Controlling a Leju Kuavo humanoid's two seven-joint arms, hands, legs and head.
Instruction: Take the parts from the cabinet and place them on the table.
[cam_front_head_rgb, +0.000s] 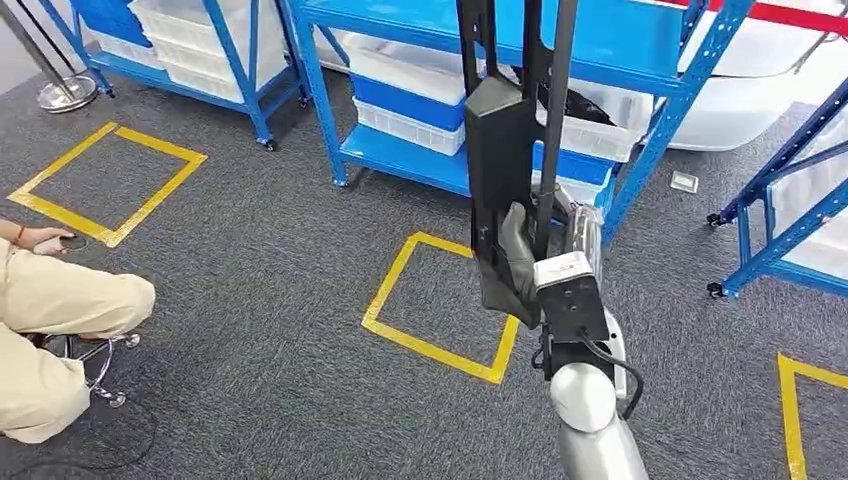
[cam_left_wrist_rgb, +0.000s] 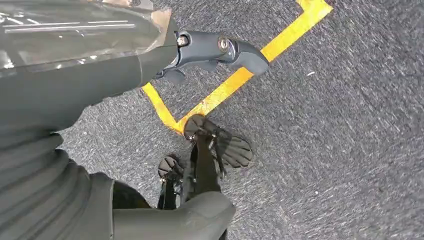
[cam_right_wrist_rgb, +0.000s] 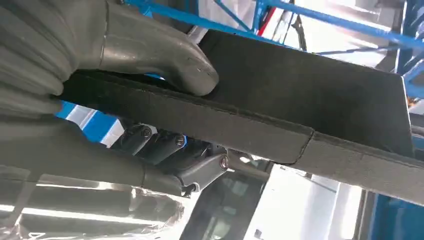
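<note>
R hand (cam_front_head_rgb: 520, 255) grips black part (cam_front_head_rgb: 500, 150) | thumb over, fingers (cam_right_wrist_rgb: 165, 150) under | L hand (cam_left_wrist_rgb: 210, 52) holds nothing

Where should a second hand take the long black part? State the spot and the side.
Judging by its pose, take the long black part on its wide lower body, just above the right hand that grips it. The part stands upright and splits into thin bars higher up, so the broad flat section looks the firmest place to clamp. Come from the robot's left side, where nothing stands beside the part.
</note>
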